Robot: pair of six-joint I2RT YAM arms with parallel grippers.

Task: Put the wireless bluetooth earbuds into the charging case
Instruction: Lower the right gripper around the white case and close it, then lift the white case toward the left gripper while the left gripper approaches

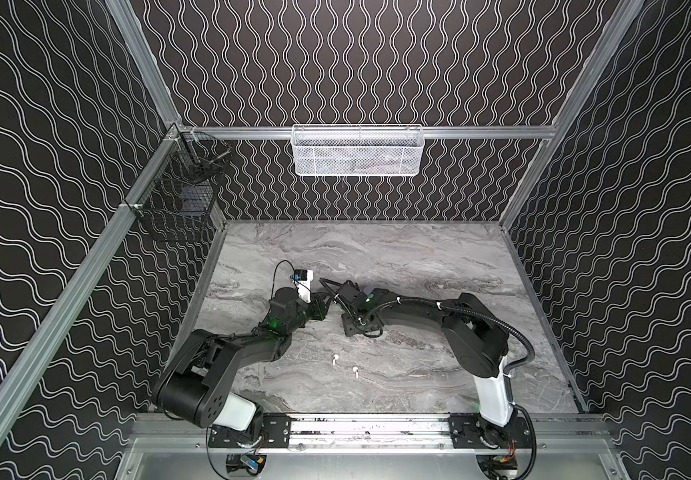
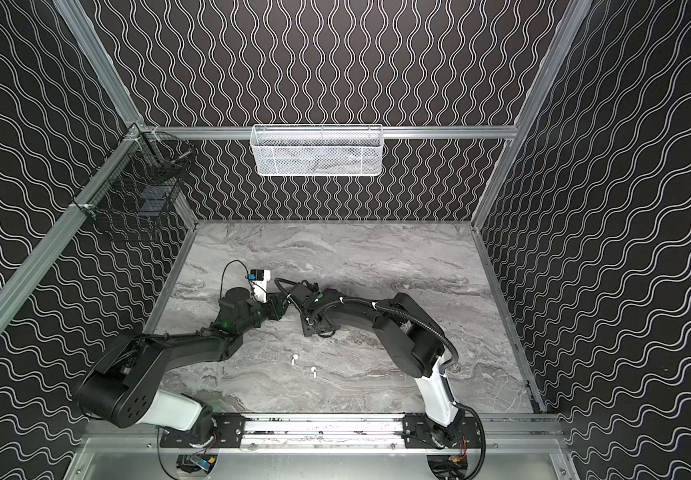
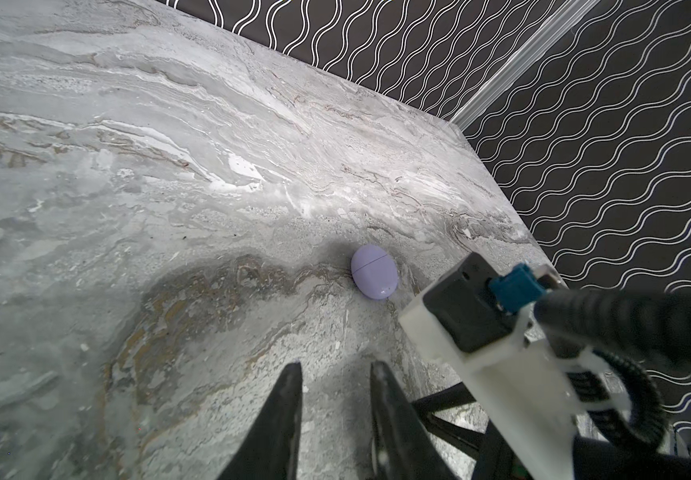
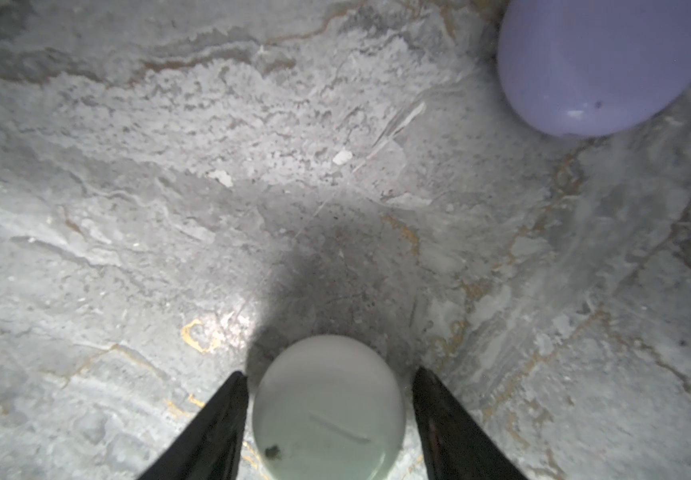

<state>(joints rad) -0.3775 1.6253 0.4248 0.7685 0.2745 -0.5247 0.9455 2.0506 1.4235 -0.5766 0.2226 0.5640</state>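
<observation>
So nearest the front edge, the two white earbuds (image 1: pixel 335 358) are lying loose on the surface (image 1: pixel 418 257). They're just beside each other but not touching, and well apart from both arms. Nothing is sitting in a case, so I'm judging this as right at the start.

Further in, both arms are meeting around the middle. In the right wrist view the right fingers (image 4: pixel 219 424) are straddling the white case (image 4: pixel 327 407), one on each side and fairly wide. A thin sliver of gap is showing on at least one side, so I'm reading it as lining up a grab rather than actually gripping. The case is looking shut to me. The left fingers (image 3: pixel 285 415) are sitting narrow with nothing between them, pointing out over bare surface.

A bit beyond that, the lavender case (image 3: pixel 374 272) is resting on the surface with its lid closed along the seam, near the white one but apart from it. No lavender buds are showing anywhere, and I can't tell if they're inside.

What's left, as I'm seeing it: hold a case, open it, then get both white buds in.

Way at the back, a white mesh basket (image 1: pixel 356 151) and a black wire basket (image 1: pixel 177 208) are hanging on the frame.
</observation>
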